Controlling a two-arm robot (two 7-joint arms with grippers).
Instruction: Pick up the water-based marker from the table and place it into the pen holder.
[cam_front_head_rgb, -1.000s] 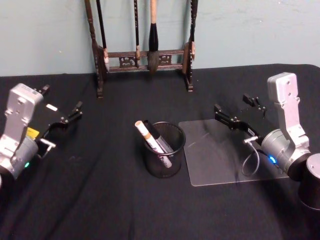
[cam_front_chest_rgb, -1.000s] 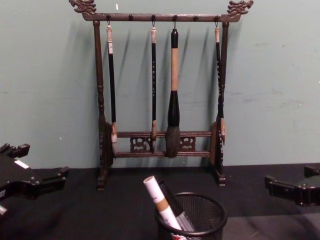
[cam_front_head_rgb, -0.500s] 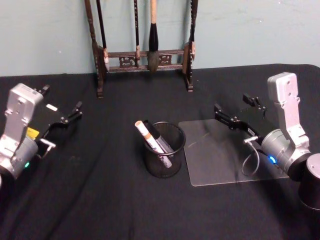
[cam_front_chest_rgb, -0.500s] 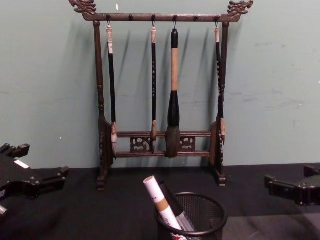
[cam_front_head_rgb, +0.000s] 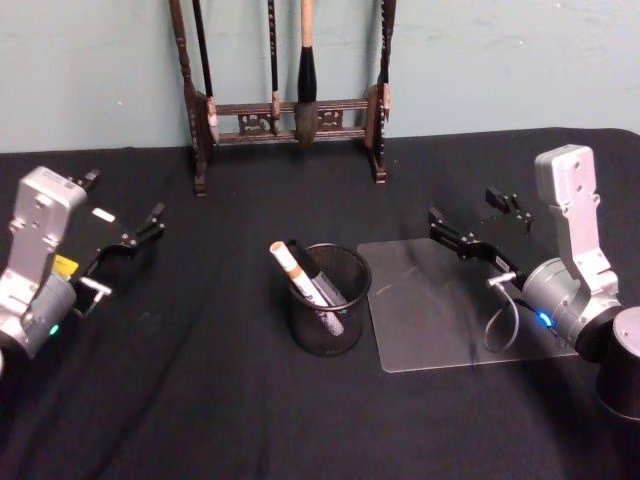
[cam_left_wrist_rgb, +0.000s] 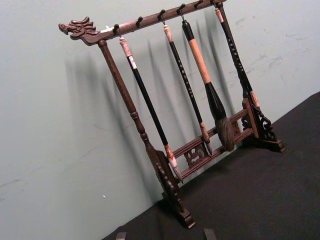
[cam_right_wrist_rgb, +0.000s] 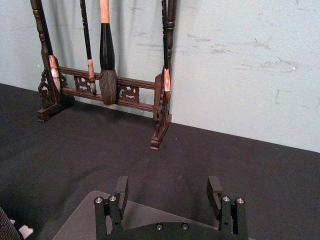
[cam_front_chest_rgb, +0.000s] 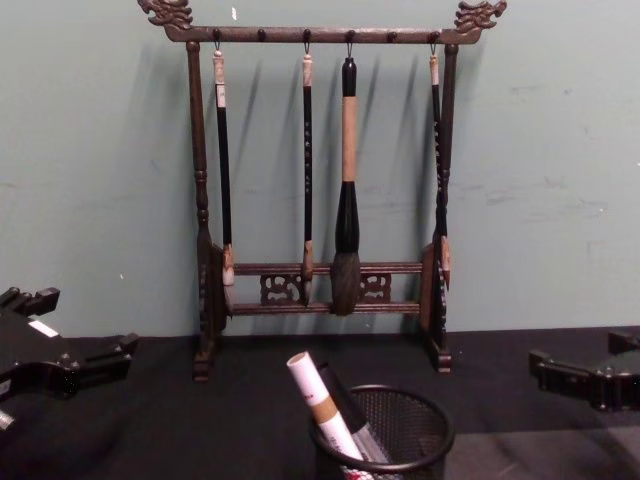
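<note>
already the marker (cam_front_head_rgb: 296, 273) leans inside the mesh pen holder (cam_front_head_rgb: 330, 300), well apart from both sets of jaws. left gripper (cam_front_head_rgb: 122, 220) and right gripper (cam_front_head_rgb: 478, 222) hang wide open, empty. a careless arm sweep could topple the holder.

Left gripper (cam_front_head_rgb: 125, 218) is held at the left side of the scene, raised, fingers pointing toward the far centre and spread apart. Right gripper (cam_front_head_rgb: 478, 222) is held at the right side, fingers (cam_right_wrist_rgb: 215, 186) spread apart and empty, pointing far-left. Both arms appear parked, wrists angled inward, well apart.
</note>
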